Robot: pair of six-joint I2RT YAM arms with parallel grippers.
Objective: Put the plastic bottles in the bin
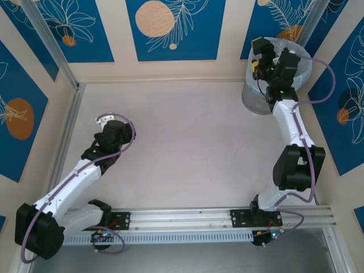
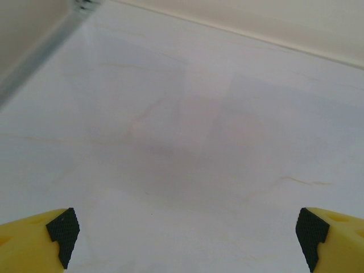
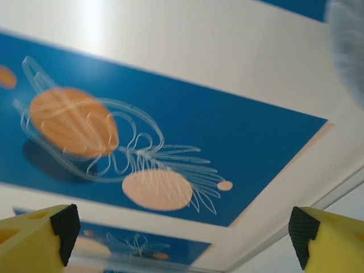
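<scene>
The right claw (image 3: pixel 183 233), apart and empty, hangs over the upper-right bin (image 1: pixel 253 98), seemingly placed for dropping; the left claw (image 2: pixel 186 234), also apart, overlooks the desk (image 2: pixel 182 114).

You have a pale, faintly veined table (image 1: pixel 187 131) in front of you, and the left wrist view shows the same surface up close. The grey bin (image 1: pixel 252 101) stands on it in the far right corner. An aluminium rail (image 1: pixel 187 217) runs along the near edge.

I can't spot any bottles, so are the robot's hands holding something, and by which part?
Nothing is held. The left gripper is open over the table, and the right gripper is open by the bin, facing the blue wall panel.
</scene>
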